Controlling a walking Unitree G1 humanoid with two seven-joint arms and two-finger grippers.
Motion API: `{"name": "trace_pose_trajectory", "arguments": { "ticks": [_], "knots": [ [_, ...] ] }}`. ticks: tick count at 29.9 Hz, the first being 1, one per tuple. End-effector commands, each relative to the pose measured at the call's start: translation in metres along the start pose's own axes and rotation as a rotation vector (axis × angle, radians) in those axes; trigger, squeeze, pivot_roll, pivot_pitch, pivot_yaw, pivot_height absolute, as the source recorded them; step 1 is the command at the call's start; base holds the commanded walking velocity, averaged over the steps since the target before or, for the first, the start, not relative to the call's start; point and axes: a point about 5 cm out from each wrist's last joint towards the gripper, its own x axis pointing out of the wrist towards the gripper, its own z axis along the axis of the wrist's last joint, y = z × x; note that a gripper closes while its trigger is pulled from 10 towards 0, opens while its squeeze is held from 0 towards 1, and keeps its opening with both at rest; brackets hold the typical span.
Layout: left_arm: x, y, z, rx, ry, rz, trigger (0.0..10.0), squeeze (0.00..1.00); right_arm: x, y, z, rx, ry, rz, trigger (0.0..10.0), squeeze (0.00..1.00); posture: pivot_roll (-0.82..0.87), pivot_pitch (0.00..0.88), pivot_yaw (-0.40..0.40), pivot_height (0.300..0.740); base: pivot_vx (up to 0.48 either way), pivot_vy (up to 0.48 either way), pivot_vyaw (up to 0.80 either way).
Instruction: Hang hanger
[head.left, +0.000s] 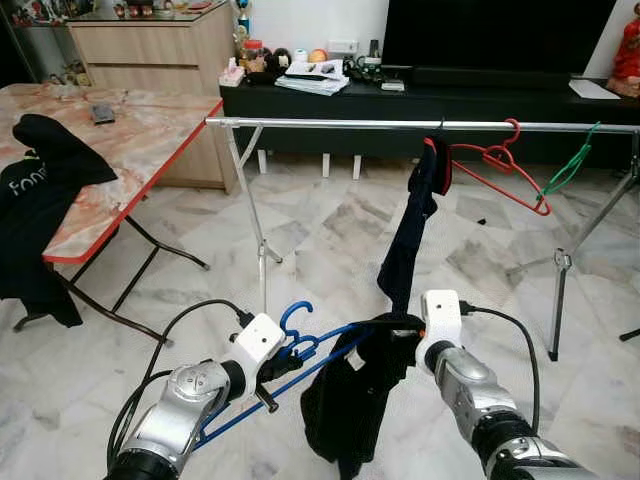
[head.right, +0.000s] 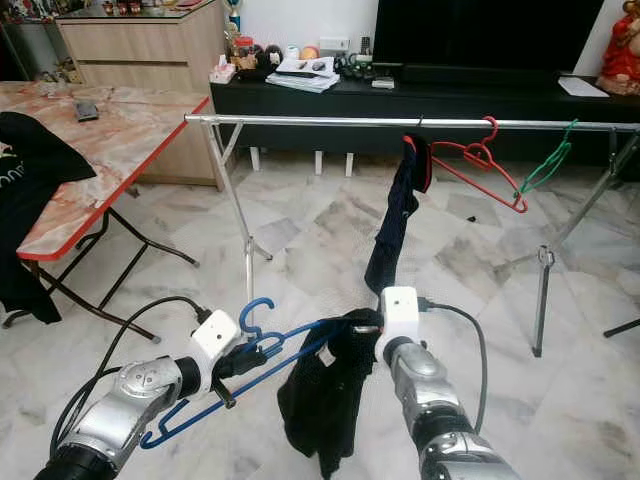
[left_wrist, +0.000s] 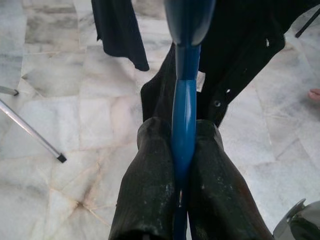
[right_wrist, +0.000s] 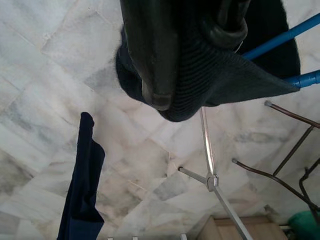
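A blue hanger (head.left: 300, 345) is held low in front of me, its hook up. My left gripper (head.left: 285, 362) is shut on its bar; in the left wrist view both fingers (left_wrist: 150, 180) squeeze the blue hanger (left_wrist: 184, 125). A black garment (head.left: 350, 400) drapes over the hanger's right end. My right gripper (head.left: 405, 325) is shut on the garment's collar, seen as dark ribbed cloth (right_wrist: 200, 90) around the finger. The silver clothes rail (head.left: 330, 123) stands ahead, carrying a navy garment (head.left: 410, 235), a red hanger (head.left: 500, 165) and a green hanger (head.left: 570, 165).
A marble-topped folding table (head.left: 130, 135) with a black shirt (head.left: 35, 200) stands at my left. A black TV console (head.left: 420, 95) and a wooden cabinet (head.left: 150, 45) line the far wall. The rack's legs (head.left: 560, 290) stand on the marble floor.
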Motion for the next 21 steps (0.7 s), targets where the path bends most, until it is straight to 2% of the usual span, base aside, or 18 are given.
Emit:
{"name": "trace_pose_trajectory", "arguments": {
  "ticks": [1, 8, 16, 21],
  "knots": [
    [-0.001, 0.004, 0.010, -0.010, -0.059, 0.001, 10.0, 0.00, 0.000, 0.001, 0.007, -0.021, -0.018, 0.031, 10.0, 0.00, 0.08, 0.012, -0.015, 0.740, 0.000, 0.000, 0.00],
    [-0.003, -0.004, 0.014, -0.051, -0.096, -0.081, 10.0, 0.00, 0.001, 0.004, 0.010, -0.075, -0.022, 0.072, 10.0, 0.00, 0.09, 0.013, -0.013, 0.740, 0.000, 0.000, 0.00],
    [-0.005, -0.005, 0.021, -0.101, -0.152, -0.122, 10.0, 0.00, 0.001, 0.007, 0.013, -0.148, -0.006, 0.137, 10.0, 0.00, 0.09, 0.012, -0.011, 0.740, 0.000, 0.000, 0.00],
    [-0.005, -0.006, 0.022, -0.102, -0.149, -0.131, 10.0, 0.00, 0.001, 0.010, 0.017, -0.208, -0.005, 0.177, 10.0, 0.00, 0.09, 0.011, -0.008, 0.740, 0.000, 0.000, 0.00]
  ]
}}
